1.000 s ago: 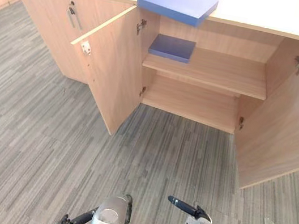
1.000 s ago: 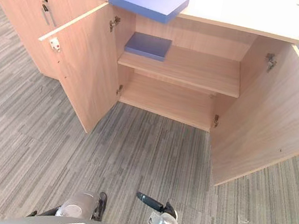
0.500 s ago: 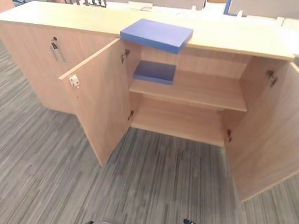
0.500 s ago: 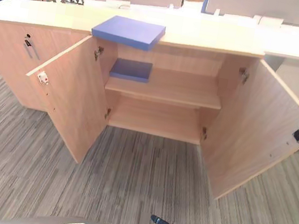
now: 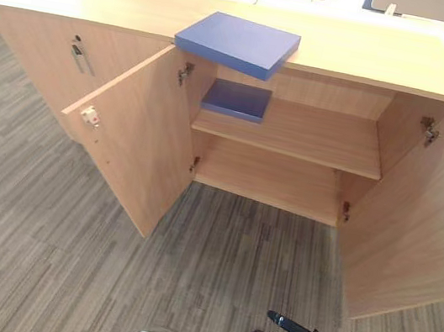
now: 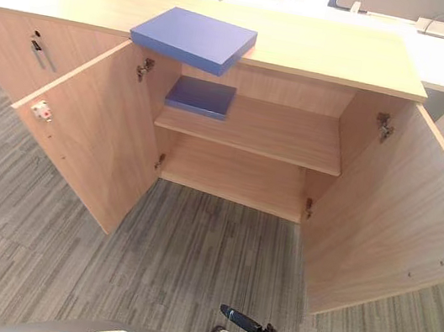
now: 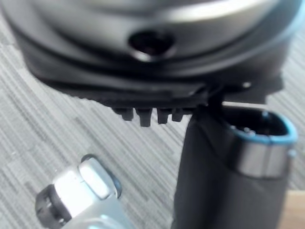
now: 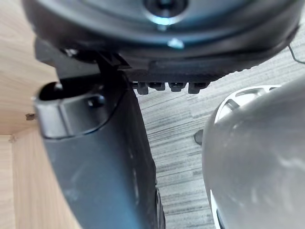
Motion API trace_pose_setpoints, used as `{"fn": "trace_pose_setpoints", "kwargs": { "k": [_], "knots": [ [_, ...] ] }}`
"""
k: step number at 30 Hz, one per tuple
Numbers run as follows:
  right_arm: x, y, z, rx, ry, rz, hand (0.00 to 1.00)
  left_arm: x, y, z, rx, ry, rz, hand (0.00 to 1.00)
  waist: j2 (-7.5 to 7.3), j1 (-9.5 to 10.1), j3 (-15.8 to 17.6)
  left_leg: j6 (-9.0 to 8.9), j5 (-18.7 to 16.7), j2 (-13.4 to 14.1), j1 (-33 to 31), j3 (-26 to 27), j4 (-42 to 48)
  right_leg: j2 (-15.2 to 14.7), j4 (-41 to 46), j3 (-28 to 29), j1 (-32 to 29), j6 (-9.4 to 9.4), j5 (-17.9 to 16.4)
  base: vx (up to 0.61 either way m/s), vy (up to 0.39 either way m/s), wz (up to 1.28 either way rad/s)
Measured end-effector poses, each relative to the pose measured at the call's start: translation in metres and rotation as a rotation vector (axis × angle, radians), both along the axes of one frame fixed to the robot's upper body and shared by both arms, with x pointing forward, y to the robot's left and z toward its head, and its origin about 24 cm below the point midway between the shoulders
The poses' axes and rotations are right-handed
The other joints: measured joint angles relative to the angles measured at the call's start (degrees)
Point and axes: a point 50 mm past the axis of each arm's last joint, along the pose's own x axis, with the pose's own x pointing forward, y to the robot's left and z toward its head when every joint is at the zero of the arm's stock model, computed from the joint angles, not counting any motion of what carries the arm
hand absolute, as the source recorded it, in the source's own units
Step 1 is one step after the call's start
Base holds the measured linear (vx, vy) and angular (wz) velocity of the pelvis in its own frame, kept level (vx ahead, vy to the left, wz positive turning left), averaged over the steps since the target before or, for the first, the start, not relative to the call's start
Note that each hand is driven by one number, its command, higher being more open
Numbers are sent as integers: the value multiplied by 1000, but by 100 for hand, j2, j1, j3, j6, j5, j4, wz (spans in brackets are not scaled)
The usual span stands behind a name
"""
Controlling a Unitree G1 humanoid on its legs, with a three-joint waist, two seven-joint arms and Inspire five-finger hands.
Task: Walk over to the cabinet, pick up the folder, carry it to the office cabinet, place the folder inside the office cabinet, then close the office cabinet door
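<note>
We are facing an open cabinet (image 5: 377, 56), one folder (image 5: 237, 42) lying on top, a second folder (image 5: 236, 99) on its shelf (image 5: 321, 136). Left hand (image 7: 209, 167) and right hand (image 5: 297, 328) are hanging before it, seemingly relaxed, empty.

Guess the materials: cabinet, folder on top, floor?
Cabinet: probably laminated board, matte light wood-grain; the pattern is uniform and the panel edges are flat. Folder on top: matte blue, stays flat where it overhangs the edge, so stiff board or plastic; can't tell which. Floor: likely low-pile carpet, grey streaked, no shine.
</note>
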Motion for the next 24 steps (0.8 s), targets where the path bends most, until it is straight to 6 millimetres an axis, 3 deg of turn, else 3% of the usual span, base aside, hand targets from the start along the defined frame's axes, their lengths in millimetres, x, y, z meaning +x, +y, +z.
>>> {"fn": "trace_pose_setpoints", "kwargs": {
  "k": [2, 5, 6, 8, 9, 10, 11, 12, 13, 15, 17, 18, 19, 20, 21, 24],
  "knots": [
    [-2, 5, -2, 8, 15, 13, 100, 1, 4, 1, 15, 0, -2, 100, -116, -7, -96, -22, -7, 98, -143, -112, 117, 162, -176, -36, 2, -71, -52, 214, -127, -4],
    [-3, 7, -2, 5, 21, 36, 100, 5, 6, 1, 23, -8, -25, 100, -169, -19, -109, -50, -16, 125, -213, -113, 337, 260, -348, -44, 131, -124, -45, 221, -59, -2],
    [-5, 9, -3, 9, 29, 37, 100, 7, 11, 2, 36, -12, -45, 100, -221, -15, -141, -145, -72, 118, -328, -72, 642, 289, -396, -55, 210, -143, -57, 229, -30, 7],
    [-11, 14, -5, 16, 47, 56, 100, 15, 16, 4, 54, -35, -71, 100, -328, -3, -148, -358, -201, 85, -809, 149, 1980, 321, -583, -48, 493, -171, -75, 288, -36, 5],
    [-11, 14, -5, 14, 49, 63, 100, 17, 17, 5, 59, -43, -73, 100, -322, 5, -137, -363, -200, 104, -980, 270, 2490, 344, -637, -41, 613, -177, -77, 256, -31, -7],
    [-12, 12, -5, 7, 51, 71, 100, 19, 14, 5, 54, -52, -71, 100, -258, 23, -117, -443, -92, 234, -1349, 569, 3572, 435, -779, -31, 898, -196, -83, 165, 1, -11],
    [-12, 11, -5, 4, 52, 71, 100, 21, 13, 5, 51, -56, -73, 100, -256, 60, -95, -430, 39, 301, -1568, 698, 4144, 459, -827, -18, 1022, -226, -110, 212, 44, -20],
    [-13, 11, -5, 1, 56, 71, 100, 25, 10, 5, 44, -68, -77, 100, -211, 158, -70, -333, -222, 416, -1871, 928, 4860, 482, -885, 99, 1269, -245, -122, 169, 76, -28],
    [-15, 9, -6, -2, 65, 69, 100, 27, 9, 5, 44, -77, -85, 100, -197, 203, -56, -276, -444, 424, -2035, 1064, 4994, 447, -893, 168, 1414, -245, -122, 219, 150, -47],
    [-15, 9, -5, -3, 66, 69, 100, 32, 11, 6, 52, -94, -94, 100, -222, 279, -26, -241, -650, 357, -2345, 1240, 4506, 294, -879, 310, 1530, -219, -138, 155, 167, -47],
    [-12, 10, -5, 0, 56, 71, 100, 33, 11, 7, 55, -99, -100, 100, -231, 275, 16, -218, -471, 279, -2553, 1165, 3132, 93, -846, 422, 1596, 152, -372, 168, 235, -44],
    [-14, 5, -4, -6, 58, 56, 100, 33, 9, 6, 48, -98, -106, 100, -110, 252, 43, -222, 264, 277, -2538, 961, 2148, 81, -747, 478, 1617, 294, -533, 145, 235, -26],
    [-14, 5, -5, -6, 59, 58, 100, 33, 8, 5, 45, -92, -109, 100, -41, 272, 61, -166, 568, 248, -2450, 990, 2033, 48, -670, 539, 1654, 389, -575, 258, 331, -2],
    [-16, 12, -6, 8, 64, 72, 100, 33, 15, 7, 62, -93, -111, 100, -350, 275, 87, -123, 654, -53, -2275, 1108, 1647, -234, -669, 606, 1670, 407, -570, 291, 281, 16],
    [-13, 17, -6, 17, 57, 77, 100, 39, 24, 9, 90, -113, -110, 100, -547, 303, 161, -74, 724, -260, -2196, 1159, 1439, -419, -753, 599, 1687, 425, -573, 286, 242, 23],
    [-8, 23, -6, 31, 41, 81, 100, 36, 24, 8, 83, -101, -76, 100, -588, 446, 244, 104, 661, -474, -2127, 1288, 1482, -623, -959, 662, 1780, 593, -367, 183, 155, -3]
  ]
}}
